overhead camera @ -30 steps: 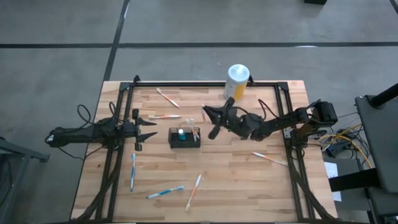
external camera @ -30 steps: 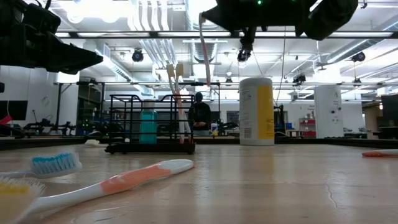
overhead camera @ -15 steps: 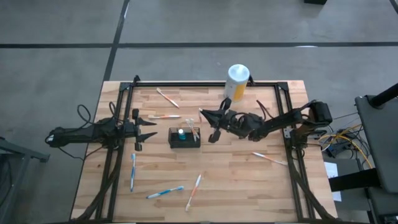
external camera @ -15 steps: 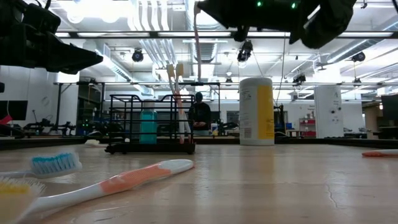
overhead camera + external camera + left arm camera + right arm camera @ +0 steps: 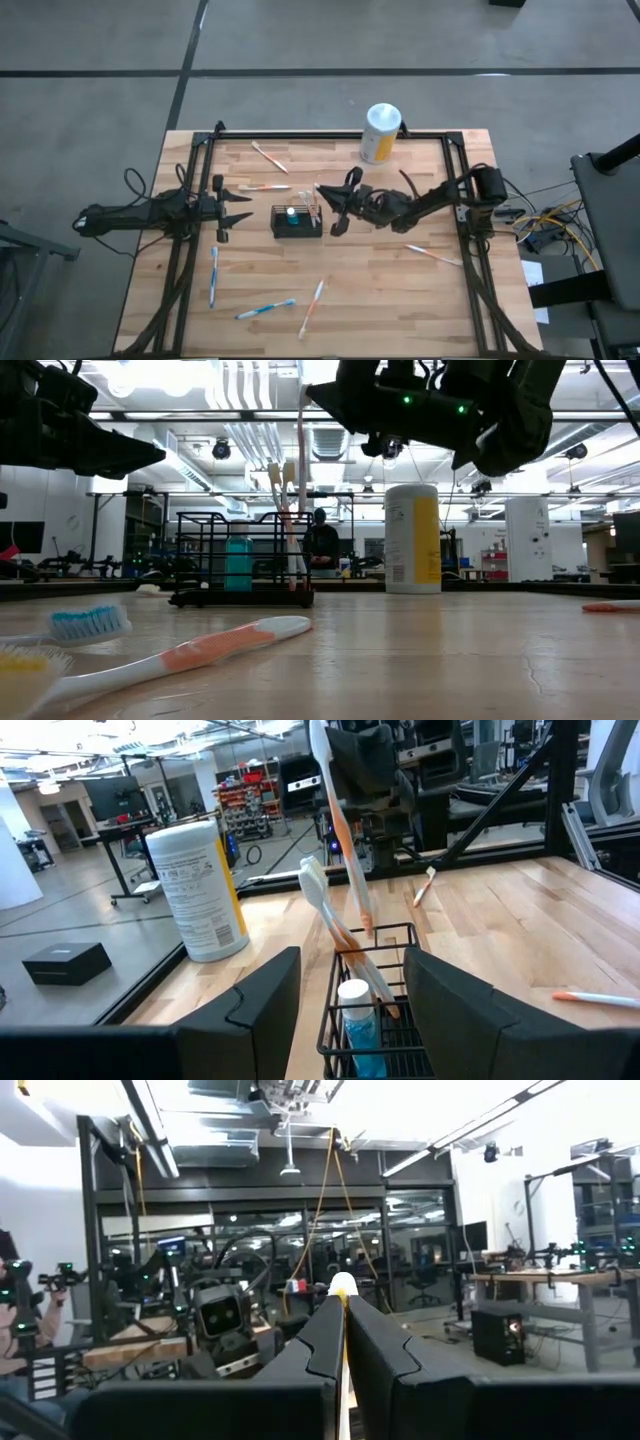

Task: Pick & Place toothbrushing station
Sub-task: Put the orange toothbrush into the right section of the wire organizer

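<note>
The black wire-mesh basket (image 5: 297, 221) stands mid-table, with two toothbrushes (image 5: 281, 510) and a teal tube (image 5: 238, 563) upright in it. My right gripper (image 5: 328, 201) is shut on a white-and-orange toothbrush (image 5: 345, 840), held upright over the basket's right end (image 5: 385, 933). Whether its lower end is inside the basket, I cannot tell. My left gripper (image 5: 240, 205) is open and empty, just left of the basket. My right gripper pinches the toothbrush's upper handle (image 5: 330, 775), just below the white head, between its two shut fingers (image 5: 325, 1345). The fingers come about level from the table's right and lie across the brush. The brush hangs upright, head up, its orange lower end (image 5: 364, 915) by the basket's rim.
A white-topped canister (image 5: 380, 133) stands at the far edge. Loose toothbrushes lie on the table: two at the far left (image 5: 268, 157), (image 5: 265, 187), one near the left (image 5: 213, 275), two near the front (image 5: 265, 309), (image 5: 312, 305), one at the right (image 5: 433, 256).
My right gripper has gone toward the table's left, toward the basket, carrying the toothbrush upright. The brush now stands over the basket's right end, close to the brushes in it.
</note>
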You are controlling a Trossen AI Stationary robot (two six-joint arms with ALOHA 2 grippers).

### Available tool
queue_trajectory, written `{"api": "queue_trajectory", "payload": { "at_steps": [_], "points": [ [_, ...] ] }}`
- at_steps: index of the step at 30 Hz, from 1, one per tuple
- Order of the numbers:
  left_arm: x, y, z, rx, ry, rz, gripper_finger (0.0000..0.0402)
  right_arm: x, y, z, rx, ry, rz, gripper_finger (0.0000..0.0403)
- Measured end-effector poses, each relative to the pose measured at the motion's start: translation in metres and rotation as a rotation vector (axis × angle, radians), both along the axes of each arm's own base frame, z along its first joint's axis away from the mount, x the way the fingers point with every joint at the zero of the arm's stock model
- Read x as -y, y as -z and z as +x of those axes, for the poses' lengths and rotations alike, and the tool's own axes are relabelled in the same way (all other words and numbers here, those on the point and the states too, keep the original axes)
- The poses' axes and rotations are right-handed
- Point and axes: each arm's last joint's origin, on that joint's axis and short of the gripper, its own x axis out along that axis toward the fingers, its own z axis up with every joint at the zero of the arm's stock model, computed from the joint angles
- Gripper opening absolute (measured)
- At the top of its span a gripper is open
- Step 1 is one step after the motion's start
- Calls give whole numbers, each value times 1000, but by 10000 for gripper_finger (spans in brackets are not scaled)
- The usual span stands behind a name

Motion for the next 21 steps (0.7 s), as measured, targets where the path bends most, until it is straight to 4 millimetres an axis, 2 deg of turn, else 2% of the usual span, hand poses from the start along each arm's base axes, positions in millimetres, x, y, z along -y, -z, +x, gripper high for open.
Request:
{"api": "queue_trajectory", "payload": {
  "at_steps": [7, 15, 21],
  "points": [
    [0, 0, 0, 0, 0, 0, 186, 0, 14, 4, -37, -5, 3, 8],
    [0, 0, 0, 0, 0, 0, 186, -1, 41, 9, -82, -30, 62, 8],
    [0, 0, 0, 0, 0, 0, 186, -3, 44, 9, -84, -47, 78, 8]
  ]
}}
